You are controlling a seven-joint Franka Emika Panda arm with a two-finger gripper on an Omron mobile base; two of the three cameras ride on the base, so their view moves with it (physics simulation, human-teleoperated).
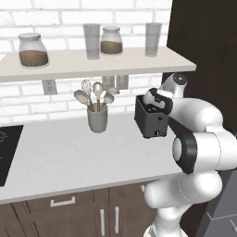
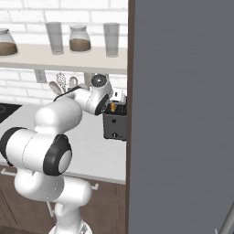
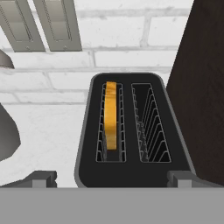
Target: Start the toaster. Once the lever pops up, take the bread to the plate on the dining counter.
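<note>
White brick backed the pale worktop (image 1: 69, 152) you were working at, with a shelf (image 1: 92, 65) of jars and glasses above and a grey utensil cup (image 1: 97, 118) standing left of the toaster (image 1: 150, 121). You had the toaster at the worktop's right end, close against a dark tall panel (image 3: 201, 87), its front with the dark controls turned toward the near edge. In the hand view its two slots ran lengthwise from near to far — the bread (image 3: 111, 114) stood on edge in the left slot, its golden crust uppermost and its long axis along the slot. Your gripper (image 3: 112, 178) hung directly over the toaster's near end, fingers (image 3: 41, 178) spread wide apart, one to either side of the body, clasping nothing — the bread lay just ahead of them and lower.
</note>
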